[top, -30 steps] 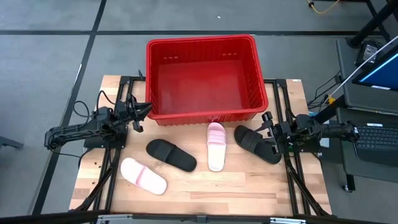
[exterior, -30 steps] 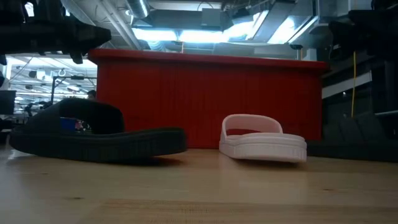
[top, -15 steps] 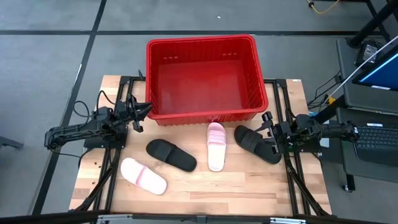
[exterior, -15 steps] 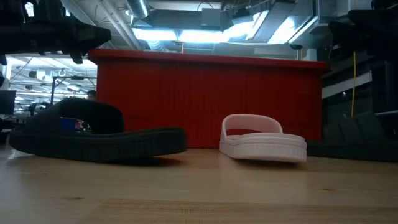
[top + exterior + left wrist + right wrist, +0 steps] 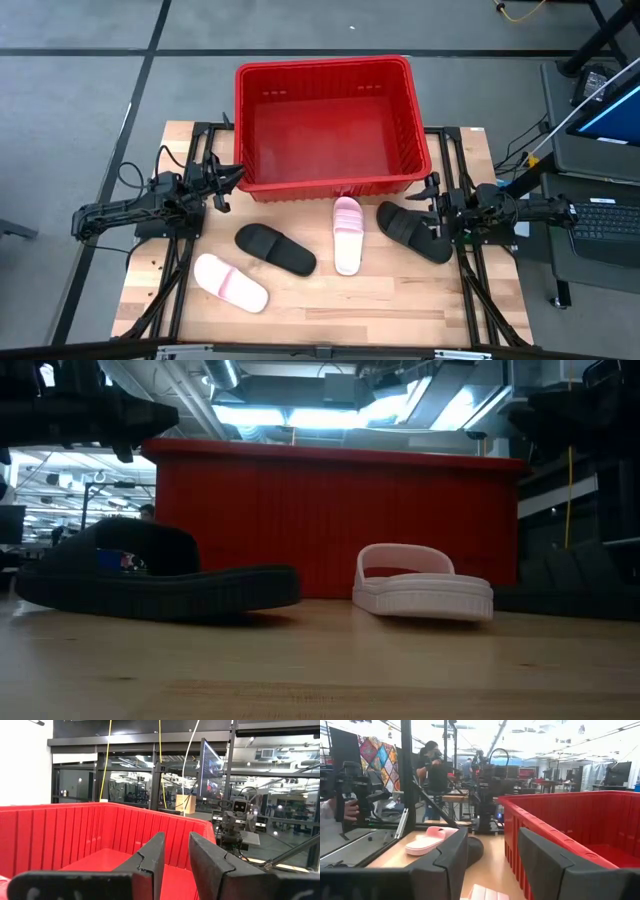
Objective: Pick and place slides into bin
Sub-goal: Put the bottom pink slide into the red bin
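Observation:
The red bin (image 5: 325, 125) stands at the table's far middle. Four slides lie flat on their soles in front of it: a black one (image 5: 275, 249), a pale pink one (image 5: 230, 283) near the front left, a pale pink one (image 5: 347, 233) in the middle, and a black one (image 5: 413, 231) at the right. My left gripper (image 5: 228, 185) is open and empty by the bin's near left corner, above the table. My right gripper (image 5: 432, 208) is open and empty just right of the right black slide, its fingers wide apart (image 5: 492, 840).
The bin's wall (image 5: 335, 520) rises behind the black slide (image 5: 150, 575) and the pink slide (image 5: 420, 585) in the low view. Bare wood lies along the table's near edge (image 5: 380, 300). A person (image 5: 435, 770) stands in the room beyond the table.
My right gripper has opened a little wider beside the right black slide. The slides and the bin have not moved.

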Action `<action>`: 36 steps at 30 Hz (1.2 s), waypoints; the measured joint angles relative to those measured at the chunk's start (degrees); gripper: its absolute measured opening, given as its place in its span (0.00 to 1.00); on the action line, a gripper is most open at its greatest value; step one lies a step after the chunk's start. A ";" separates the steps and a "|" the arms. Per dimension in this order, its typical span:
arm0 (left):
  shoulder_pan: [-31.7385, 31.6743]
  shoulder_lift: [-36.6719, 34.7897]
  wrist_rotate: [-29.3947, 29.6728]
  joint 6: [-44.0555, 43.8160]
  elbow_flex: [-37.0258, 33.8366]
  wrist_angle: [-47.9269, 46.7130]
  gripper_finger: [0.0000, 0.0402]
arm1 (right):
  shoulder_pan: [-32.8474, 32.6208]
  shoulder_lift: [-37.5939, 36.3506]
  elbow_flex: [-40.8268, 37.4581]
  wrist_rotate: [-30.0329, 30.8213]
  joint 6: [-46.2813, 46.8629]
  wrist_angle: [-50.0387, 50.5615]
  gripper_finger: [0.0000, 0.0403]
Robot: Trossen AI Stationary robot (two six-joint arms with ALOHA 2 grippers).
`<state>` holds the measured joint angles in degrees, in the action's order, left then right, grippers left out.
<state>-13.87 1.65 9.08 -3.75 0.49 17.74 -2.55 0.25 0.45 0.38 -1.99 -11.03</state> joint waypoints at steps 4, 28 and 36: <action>0.00 -0.01 0.01 0.00 0.00 0.00 0.20 | 0.02 0.00 0.00 1.37 4.89 -0.09 0.43; 0.00 0.00 -0.67 -8.11 0.00 0.16 0.20 | 0.00 0.00 0.00 4.63 7.95 -1.66 0.43; 0.00 -0.02 -5.65 -5.53 7.37 -1.62 0.12 | -0.02 0.01 1.49 3.90 10.71 -2.37 0.43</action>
<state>-13.87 1.63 3.43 -9.28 7.87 16.12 -2.57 0.26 1.94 4.28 8.72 -13.39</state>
